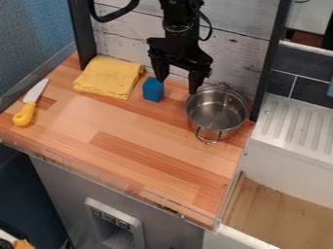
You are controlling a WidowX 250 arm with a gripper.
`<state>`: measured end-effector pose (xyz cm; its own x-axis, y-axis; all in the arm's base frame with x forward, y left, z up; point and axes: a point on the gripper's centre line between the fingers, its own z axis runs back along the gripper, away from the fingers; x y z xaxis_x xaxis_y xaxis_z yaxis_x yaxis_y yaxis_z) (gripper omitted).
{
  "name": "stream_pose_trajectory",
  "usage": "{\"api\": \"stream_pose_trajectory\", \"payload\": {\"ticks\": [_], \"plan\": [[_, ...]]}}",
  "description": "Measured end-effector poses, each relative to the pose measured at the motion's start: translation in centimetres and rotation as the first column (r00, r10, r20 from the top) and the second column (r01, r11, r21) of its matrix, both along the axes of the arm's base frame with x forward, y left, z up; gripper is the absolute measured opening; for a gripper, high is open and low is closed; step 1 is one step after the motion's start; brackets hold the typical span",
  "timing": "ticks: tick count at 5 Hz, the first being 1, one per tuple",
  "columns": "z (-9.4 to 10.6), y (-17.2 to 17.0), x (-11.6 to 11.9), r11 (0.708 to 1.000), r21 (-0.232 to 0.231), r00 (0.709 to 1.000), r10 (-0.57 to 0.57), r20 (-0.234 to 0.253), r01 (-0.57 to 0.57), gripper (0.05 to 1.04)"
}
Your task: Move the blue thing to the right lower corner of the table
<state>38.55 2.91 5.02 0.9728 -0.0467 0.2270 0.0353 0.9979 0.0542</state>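
Blue block [153, 91] found upright on the wooden table [130, 133], above the middle of the frame and slightly left of its centre line. The black arm [179, 26] enters at the top edge of the frame, near the middle, and hangs down in front of the pale plank wall [244, 53]. Its gripper [177, 86] points downward, low over the back part of the table. The fingers stand wide apart, one toward the left of the frame and one toward the right, with nothing held between them.

Position of the block relative to the gripper: outside the gap, just beside the tip of the left-hand finger in the frame and slightly lower in the picture. Whether that tip touches the block cannot be told.

The right-hand finger ends near the upper left rim of a metal pot [218, 114], at right of centre. A folded yellow cloth [107, 80] lies left of the block. A knife [26, 113] with a yellow handle rests at the left of the frame, blade toward the top.
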Motion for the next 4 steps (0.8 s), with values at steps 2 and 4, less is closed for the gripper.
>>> {"api": "stream_pose_trajectory", "payload": {"ticks": [2, 4], "plan": [[-1.8, 1.5, -0.3, 0.998, 0.050, 0.999, 0.035, -0.041, -0.033, 1.001], [-2.6, 4.8, -0.3, 0.992, 0.111, 0.996, 0.073, -0.044, -0.068, 1.001]]}}
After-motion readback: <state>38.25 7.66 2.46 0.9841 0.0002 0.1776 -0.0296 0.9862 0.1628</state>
